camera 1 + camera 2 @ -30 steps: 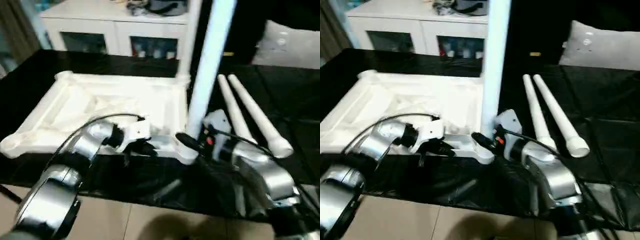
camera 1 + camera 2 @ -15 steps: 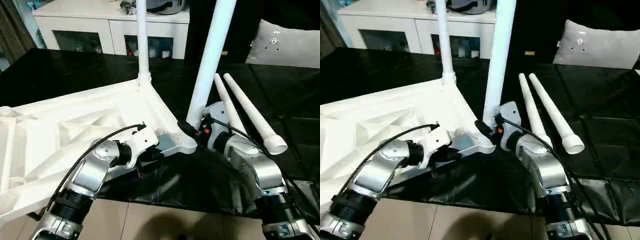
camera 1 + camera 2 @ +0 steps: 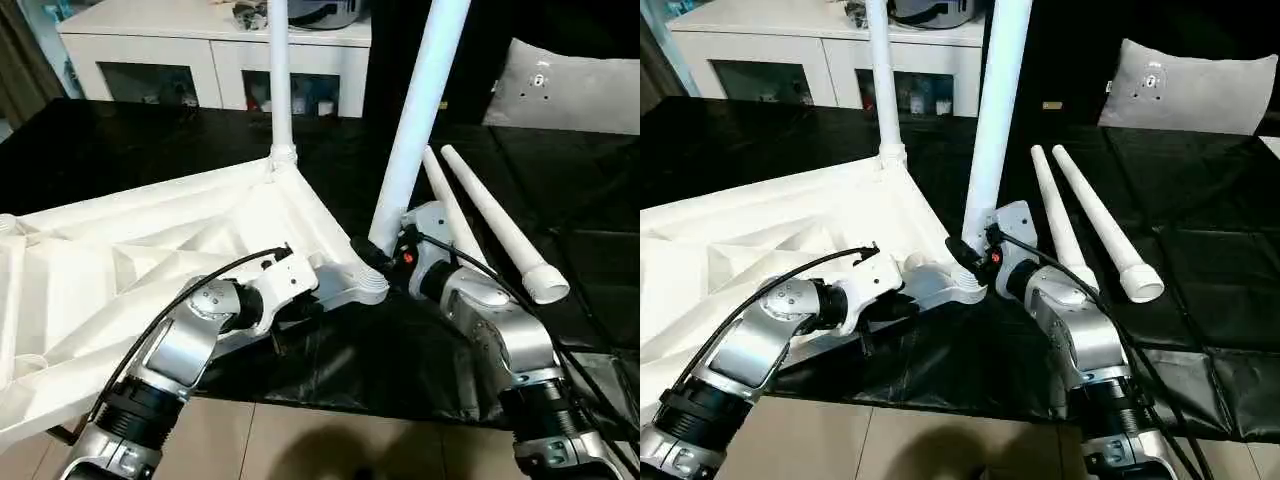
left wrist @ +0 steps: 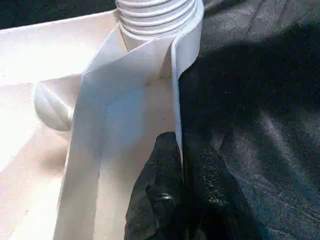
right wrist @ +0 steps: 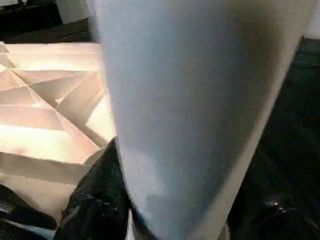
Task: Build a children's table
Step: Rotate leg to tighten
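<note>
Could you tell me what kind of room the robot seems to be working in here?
Probably a home-style room set up for assembly: a white cabinet with glass doors at the back, a grey cushion to the side, a tiled floor, and a work surface under black sheeting.

Your two head cameras look forward and down from above the near edge of the black counter [image 3: 150, 150], facing the far cabinet [image 3: 215, 45]. Set slightly apart, they share nearly the whole scene: the upturned tabletop [image 3: 760, 230] on the left, two upright legs, two loose legs [image 3: 1095, 225] lying on the right.

Your left wrist camera sits very close along the left end effector [image 4: 182, 195], facing the tabletop's near corner socket [image 4: 157, 17]. Your right wrist camera sits right against the near upright leg [image 5: 200, 100], looking past it across the ribbed underside, ground the head views also cover.
</note>
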Tool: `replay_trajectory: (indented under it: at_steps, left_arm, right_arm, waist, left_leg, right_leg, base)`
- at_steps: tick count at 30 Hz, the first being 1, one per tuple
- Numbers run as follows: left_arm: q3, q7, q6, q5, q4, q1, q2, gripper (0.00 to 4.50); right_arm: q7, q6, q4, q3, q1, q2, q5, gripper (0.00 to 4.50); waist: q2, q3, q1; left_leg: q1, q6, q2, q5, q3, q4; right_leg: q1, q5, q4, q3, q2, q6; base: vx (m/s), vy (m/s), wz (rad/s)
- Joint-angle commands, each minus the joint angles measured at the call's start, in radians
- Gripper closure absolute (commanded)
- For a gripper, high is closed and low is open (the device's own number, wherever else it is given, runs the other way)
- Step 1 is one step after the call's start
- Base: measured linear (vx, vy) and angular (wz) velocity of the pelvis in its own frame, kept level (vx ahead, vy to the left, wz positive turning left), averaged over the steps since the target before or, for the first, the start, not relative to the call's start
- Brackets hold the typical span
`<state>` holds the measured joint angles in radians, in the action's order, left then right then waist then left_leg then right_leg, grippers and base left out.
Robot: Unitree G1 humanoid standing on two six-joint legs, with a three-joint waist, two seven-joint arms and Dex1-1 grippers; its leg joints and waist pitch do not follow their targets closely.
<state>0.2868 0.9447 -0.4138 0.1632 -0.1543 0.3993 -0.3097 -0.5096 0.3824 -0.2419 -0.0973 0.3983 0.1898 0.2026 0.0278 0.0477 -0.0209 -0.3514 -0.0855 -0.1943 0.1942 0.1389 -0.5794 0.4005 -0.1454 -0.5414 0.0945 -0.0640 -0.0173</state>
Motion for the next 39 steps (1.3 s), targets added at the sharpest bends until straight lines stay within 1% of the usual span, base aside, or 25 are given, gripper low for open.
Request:
replay_trajectory:
  at_steps: [1, 2, 3, 4, 5, 6, 7, 10, 11, 12, 13, 14, 15, 18, 21, 22, 23, 24, 26, 28, 29, 33, 34, 35, 39]
  left_arm:
    - [-0.028, -0.012, 0.043, -0.025, 0.011, 0.054, 0.005, 4.50]
    - [-0.030, -0.011, 0.046, -0.028, 0.006, 0.056, 0.005, 4.50]
    - [-0.038, 0.003, 0.075, -0.042, -0.023, 0.071, 0.002, 4.50]
    - [-0.040, 0.009, 0.093, -0.047, -0.035, 0.077, 0.000, 4.50]
    - [-0.047, 0.018, 0.094, -0.058, -0.052, 0.085, -0.001, 4.50]
    - [-0.049, 0.019, 0.091, -0.060, -0.054, 0.086, -0.001, 4.50]
    - [-0.049, 0.025, 0.105, -0.064, -0.067, 0.093, -0.004, 4.50]
    - [-0.048, 0.036, 0.125, -0.073, -0.091, 0.103, -0.010, 4.50]
    - [-0.044, 0.047, 0.141, -0.079, -0.111, 0.110, -0.015, 4.50]
    - [-0.042, 0.049, 0.145, -0.081, -0.115, 0.111, -0.017, 4.50]
    - [-0.039, 0.054, 0.153, -0.084, -0.125, 0.115, -0.019, 4.50]
    - [-0.031, 0.063, 0.171, -0.089, -0.147, 0.123, -0.025, 4.50]
    - [-0.029, 0.066, 0.176, -0.090, -0.154, 0.125, -0.027, 4.50]
    - [-0.006, 0.112, 0.226, -0.091, -0.205, 0.143, -0.040, 4.50]
    - [0.006, 0.142, 0.252, -0.091, -0.229, 0.152, -0.047, 4.50]
    - [0.010, 0.152, 0.262, -0.091, -0.238, 0.156, -0.051, 4.50]
    - [0.016, 0.163, 0.274, -0.092, -0.246, 0.159, -0.056, 4.50]
    - [0.018, 0.166, 0.278, -0.092, -0.248, 0.160, -0.057, 4.50]
    - [0.050, 0.211, 0.343, -0.080, -0.283, 0.171, -0.083, 4.50]
    - [0.060, 0.223, 0.363, -0.073, -0.294, 0.175, -0.090, 4.50]
    - [0.078, 0.250, 0.405, -0.058, -0.320, 0.186, -0.102, 4.50]
    - [0.094, 0.283, 0.452, -0.051, -0.342, 0.198, -0.110, 4.50]
    - [0.098, 0.291, 0.465, -0.050, -0.346, 0.202, -0.111, 4.50]
    - [0.110, 0.303, 0.495, -0.050, -0.358, 0.210, -0.114, 4.50]
    - [0.127, 0.319, 0.521, -0.050, -0.359, 0.217, -0.113, 4.50]
  right_arm:
    - [0.021, 0.034, -0.085, -0.015, -0.031, 0.011, -0.025, 1.88]
    - [0.017, 0.037, -0.082, -0.012, -0.032, 0.011, -0.020, 1.81]
    - [-0.003, 0.033, -0.068, -0.003, -0.039, 0.022, -0.006, 1.69]
    - [-0.009, 0.026, -0.064, -0.001, -0.042, 0.028, -0.007, 1.69]
    - [-0.041, 0.014, -0.046, 0.001, -0.053, 0.037, 0.007, 1.60]
    - [-0.049, 0.013, -0.042, 0.001, -0.055, 0.038, 0.012, 1.52]
    - [-0.065, -0.005, -0.030, -0.001, -0.066, 0.048, 0.007, 1.45]
    - [-0.097, -0.013, -0.001, 0.003, -0.090, 0.064, 0.017, 1.25]
    - [-0.124, -0.024, 0.019, 0.007, -0.108, 0.085, 0.026, 1.09]
    - [-0.126, -0.027, 0.021, 0.009, -0.111, 0.088, 0.027, 1.09]
    - [-0.131, -0.032, 0.026, 0.012, -0.116, 0.095, 0.029, 1.00]
    - [-0.157, -0.038, 0.043, 0.019, -0.130, 0.113, 0.041, 0.81]
    - [-0.165, -0.040, 0.047, 0.021, -0.134, 0.118, 0.044, 0.81]
    - [-0.182, -0.100, 0.043, 0.041, -0.151, 0.163, 0.028, 0.54]
    - [-0.210, -0.109, 0.053, 0.050, -0.152, 0.185, 0.036, 0.34]
    - [-0.222, -0.115, 0.056, 0.053, -0.148, 0.193, 0.040, 0.34]
    - [-0.244, -0.116, 0.065, 0.056, -0.148, 0.200, 0.052, 0.10]
    - [-0.251, -0.116, 0.068, 0.057, -0.148, 0.203, 0.056, 0.03]
    - [-0.323, -0.137, 0.081, 0.048, -0.137, 0.240, 0.069, 0.03]
    - [-0.345, -0.145, 0.081, 0.043, -0.131, 0.251, 0.070, 0.03]
    - [-0.402, -0.155, 0.086, 0.021, -0.116, 0.282, 0.068, 0.03]
    - [-0.474, -0.169, 0.089, -0.014, -0.099, 0.314, 0.056, 0.03]
    - [-0.495, -0.171, 0.088, -0.023, -0.092, 0.320, 0.053, 0.03]
    - [-0.538, -0.168, 0.085, -0.040, -0.082, 0.327, 0.056, 0.03]
    - [-0.574, -0.176, 0.063, -0.070, -0.061, 0.327, 0.044, 0.03]
  waist:
    - [0.013, -0.044, 0.004]
    - [0.011, -0.046, 0.006]
    - [0.020, -0.045, 0.009]
    - [0.018, -0.046, 0.009]
    - [0.021, -0.049, 0.014]
    - [0.018, -0.051, 0.017]
    - [0.020, -0.052, 0.022]
    - [0.025, -0.057, 0.035]
    - [0.025, -0.059, 0.039]
    - [0.026, -0.061, 0.043]
    - [0.025, -0.065, 0.047]
    - [0.023, -0.065, 0.049]
    - [0.024, -0.066, 0.053]
    - [0.027, -0.071, 0.062]
    - [0.027, -0.069, 0.065]
    - [0.026, -0.068, 0.065]
    - [0.027, -0.067, 0.065]
    - [0.028, -0.066, 0.066]
    - [0.021, -0.066, 0.069]
    - [0.024, -0.066, 0.071]
    - [0.019, -0.065, 0.074]
    - [0.020, -0.065, 0.085]
    - [0.015, -0.064, 0.088]
    - [0.014, -0.064, 0.091]
    - [0.012, -0.065, 0.102]
  left_leg:
    - [0.007, 0.029, -0.017, 0.457, -0.007, 0.077]
    - [0.004, 0.031, -0.018, 0.438, -0.007, 0.079]
    - [0.003, 0.035, -0.019, 0.429, -0.006, 0.080]
    - [0.001, 0.036, -0.018, 0.424, -0.005, 0.079]
    - [0.002, 0.038, -0.019, 0.410, -0.002, 0.079]
    - [0.000, 0.039, -0.021, 0.397, -0.002, 0.079]
    - [-0.005, 0.046, -0.022, 0.361, 0.000, 0.080]
    - [-0.006, 0.055, -0.024, 0.291, 0.007, 0.075]
    - [-0.008, 0.058, -0.024, 0.266, 0.009, 0.073]
    - [-0.007, 0.061, -0.024, 0.252, 0.009, 0.071]
    - [-0.010, 0.067, -0.023, 0.215, 0.011, 0.066]
    - [-0.015, 0.080, -0.022, 0.179, 0.012, 0.064]
    - [-0.015, 0.085, -0.021, 0.165, 0.012, 0.061]
    - [-0.016, 0.107, -0.023, 0.098, 0.015, 0.055]
    - [-0.014, 0.111, -0.023, 0.113, 0.016, 0.055]
    - [-0.014, 0.109, -0.024, 0.127, 0.016, 0.056]
    - [-0.013, 0.105, -0.025, 0.142, 0.016, 0.057]
    - [-0.012, 0.106, -0.025, 0.152, 0.016, 0.057]
    - [-0.011, 0.107, -0.025, 0.164, 0.017, 0.057]
    - [-0.010, 0.107, -0.026, 0.162, 0.016, 0.057]
    - [-0.011, 0.106, -0.027, 0.160, 0.017, 0.056]
    - [-0.008, 0.104, -0.029, 0.167, 0.018, 0.053]
    - [-0.008, 0.102, -0.030, 0.170, 0.019, 0.054]
    - [-0.008, 0.100, -0.027, 0.171, 0.020, 0.052]
    - [-0.009, 0.093, -0.030, 0.163, 0.019, 0.052]
  right_leg:
    - [-0.029, -0.596, 0.097, -0.025, -0.068, -0.073]
    - [-0.034, -0.570, 0.090, -0.027, -0.068, -0.084]
    - [-0.034, -0.548, 0.089, -0.029, -0.068, -0.092]
    - [-0.036, -0.540, 0.087, -0.030, -0.068, -0.094]
    - [-0.038, -0.510, 0.083, -0.032, -0.068, -0.106]
    - [-0.041, -0.488, 0.079, -0.034, -0.071, -0.112]
    - [-0.045, -0.444, 0.073, -0.037, -0.071, -0.129]
    - [-0.051, -0.352, 0.059, -0.042, -0.072, -0.167]
    - [-0.053, -0.312, 0.054, -0.043, -0.071, -0.179]
    - [-0.054, -0.290, 0.051, -0.044, -0.072, -0.187]
    - [-0.058, -0.233, 0.042, -0.046, -0.072, -0.204]
    - [-0.062, -0.199, 0.035, -0.045, -0.071, -0.213]
    - [-0.063, -0.189, 0.034, -0.044, -0.072, -0.214]
    - [-0.066, -0.122, 0.023, -0.045, -0.073, -0.234]
    - [-0.066, -0.148, 0.025, -0.044, -0.074, -0.234]
    - [-0.066, -0.179, 0.028, -0.043, -0.074, -0.228]
    - [-0.065, -0.204, 0.030, -0.043, -0.075, -0.222]
    - [-0.063, -0.221, 0.034, -0.042, -0.075, -0.217]
    - [-0.063, -0.254, 0.037, -0.042, -0.074, -0.203]
    - [-0.062, -0.257, 0.034, -0.042, -0.074, -0.202]
    - [-0.062, -0.262, 0.034, -0.042, -0.075, -0.201]
    - [-0.058, -0.288, 0.032, -0.044, -0.077, -0.195]
    - [-0.057, -0.297, 0.033, -0.044, -0.077, -0.193]
    - [-0.056, -0.310, 0.031, -0.044, -0.077, -0.192]
    - [-0.055, -0.332, 0.030, -0.045, -0.079, -0.178]
  base:
    - [0.000, 0.000, 0.00]
    - [0.000, 0.000, 0.00]
    - [0.000, 0.000, 0.00]
    - [0.000, 0.000, 0.00]
    - [0.000, 0.000, 0.00]
    - [0.000, 0.000, 0.00]
    - [0.000, 0.000, 0.00]
    - [0.000, 0.000, 0.00]
    - [0.000, 0.000, 0.00]
    - [0.000, 0.000, 0.00]
    - [0.000, 0.000, 0.00]
    - [0.000, 0.000, 0.00]
    - [0.000, 0.000, 0.00]
    - [0.000, 0.000, 0.00]
    - [0.000, 0.000, 0.00]
    - [0.000, 0.000, 0.00]
    - [0.000, 0.000, 0.00]
    - [0.000, 0.000, 0.00]
    - [0.000, 0.000, 0.00]
    - [0.000, 0.000, 0.00]
    - [0.000, 0.000, 0.00]
    - [0.000, 0.000, 0.00]
    - [0.000, 0.000, 0.00]
    - [0.000, 0.000, 0.00]
    - [0.000, 0.000, 0.00]
